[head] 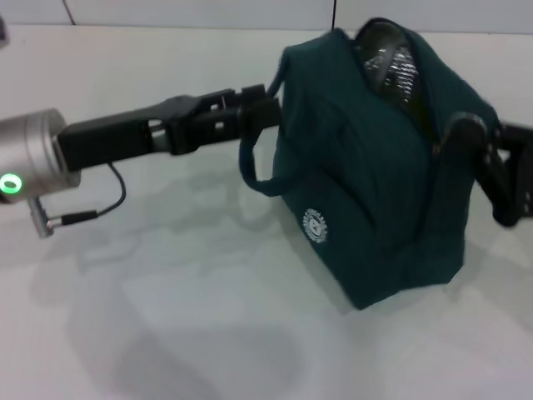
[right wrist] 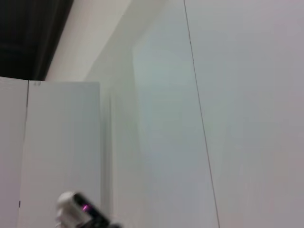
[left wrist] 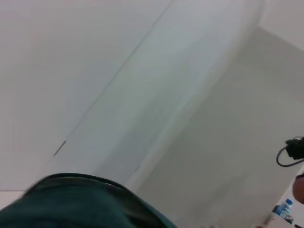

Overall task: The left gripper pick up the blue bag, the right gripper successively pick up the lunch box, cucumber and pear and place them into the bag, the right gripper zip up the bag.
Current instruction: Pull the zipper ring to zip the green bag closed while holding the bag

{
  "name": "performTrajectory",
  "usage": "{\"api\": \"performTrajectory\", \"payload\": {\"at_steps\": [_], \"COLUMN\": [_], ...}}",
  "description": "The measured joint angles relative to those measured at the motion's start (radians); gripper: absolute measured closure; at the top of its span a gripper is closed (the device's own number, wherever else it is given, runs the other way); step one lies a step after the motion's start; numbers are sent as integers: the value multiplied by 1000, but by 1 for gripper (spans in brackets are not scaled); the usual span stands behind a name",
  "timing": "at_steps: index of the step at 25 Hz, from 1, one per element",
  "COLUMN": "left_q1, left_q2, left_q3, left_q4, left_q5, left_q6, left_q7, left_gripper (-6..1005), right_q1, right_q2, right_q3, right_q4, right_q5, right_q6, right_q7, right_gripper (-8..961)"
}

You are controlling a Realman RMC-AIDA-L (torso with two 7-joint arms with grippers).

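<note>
We are seeing the bag [head: 375,175] standing upright on the white table [head: 166,317], toward the right of the head view, its round logo [head: 315,225] facing us and its top gaping so the silver lining [head: 391,67] is showing. Our left gripper [head: 271,112] is reaching in from the left and meeting the bag's upper left edge beside a loop handle [head: 254,171]; it is open, not clamped on the fabric there. Our right gripper [head: 466,137] is pressing against the bag's right side near the zipper line; we cannot tell whether it is open or closed. The left wrist view is catching only a sliver of bag fabric [left wrist: 71,204] under a pale wall.
</note>
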Motion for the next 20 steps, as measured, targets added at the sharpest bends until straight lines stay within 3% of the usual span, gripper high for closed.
{"api": "performTrajectory", "payload": {"at_steps": [11, 20], "left_q1": [77, 95], "left_q2": [-6, -6], "left_q3": [5, -80], "left_q4": [-21, -137], "left_q5": [-5, 2], "left_q6": [46, -15], "left_q7": [131, 306], "left_gripper": [116, 121], "right_q1": [172, 262], "right_q2": [5, 9], "right_q3": [-32, -104], "right_q4": [2, -12], "right_q5": [-1, -2], "right_q6": [80, 219], "right_q7": [48, 47], "right_gripper": [947, 947]}}
